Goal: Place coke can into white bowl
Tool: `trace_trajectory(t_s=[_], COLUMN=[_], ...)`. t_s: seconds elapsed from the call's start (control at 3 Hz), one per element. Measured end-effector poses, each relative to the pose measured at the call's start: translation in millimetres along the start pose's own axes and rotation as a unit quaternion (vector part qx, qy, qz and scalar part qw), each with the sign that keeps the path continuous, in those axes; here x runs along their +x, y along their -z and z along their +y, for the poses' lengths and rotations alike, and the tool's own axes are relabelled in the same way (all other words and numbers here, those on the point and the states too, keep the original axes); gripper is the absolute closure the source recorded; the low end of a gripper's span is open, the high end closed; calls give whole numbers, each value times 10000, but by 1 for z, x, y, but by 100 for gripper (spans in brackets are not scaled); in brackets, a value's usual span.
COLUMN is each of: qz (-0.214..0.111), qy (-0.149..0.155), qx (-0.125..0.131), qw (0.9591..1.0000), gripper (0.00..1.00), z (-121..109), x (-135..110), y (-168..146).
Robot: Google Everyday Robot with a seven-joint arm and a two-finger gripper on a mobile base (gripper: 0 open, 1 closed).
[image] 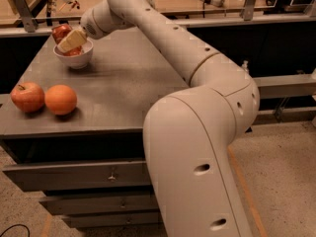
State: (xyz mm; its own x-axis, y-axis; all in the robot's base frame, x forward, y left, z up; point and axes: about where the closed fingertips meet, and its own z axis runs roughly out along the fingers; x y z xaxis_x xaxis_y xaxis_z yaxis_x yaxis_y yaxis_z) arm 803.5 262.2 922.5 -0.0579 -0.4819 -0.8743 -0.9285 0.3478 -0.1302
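Observation:
The coke can (61, 32), red and slightly dented, sits tilted in the white bowl (74, 59) at the far left of the grey table (123, 83). Its lower part shows red inside the bowl's rim. My gripper (69, 41) reaches in from the right, right over the bowl. It is open at the can, with one beige finger (72, 39) lying across the can's front. The other finger is hidden behind the can.
A red apple (27, 96) and an orange (60, 99) lie side by side near the table's front left edge. My arm (163, 38) crosses above the table's back half. Drawers (74, 174) sit under the table. A cluttered bench stands behind.

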Motion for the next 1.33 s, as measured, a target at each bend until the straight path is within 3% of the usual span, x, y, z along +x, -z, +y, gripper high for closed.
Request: trace_trajectory(t_s=[0.33,0.67,1.0,1.33], qz=[-101,-459,-1093,-1359], qy=[219,288,424,991], qx=[183,516,971,1582], qw=[9995,9972,9883,9730], gripper=[0,0,0,0], z=[-2,-5,8,42], x=[-15,-37,-52,-84], y=[20,67,140,193])
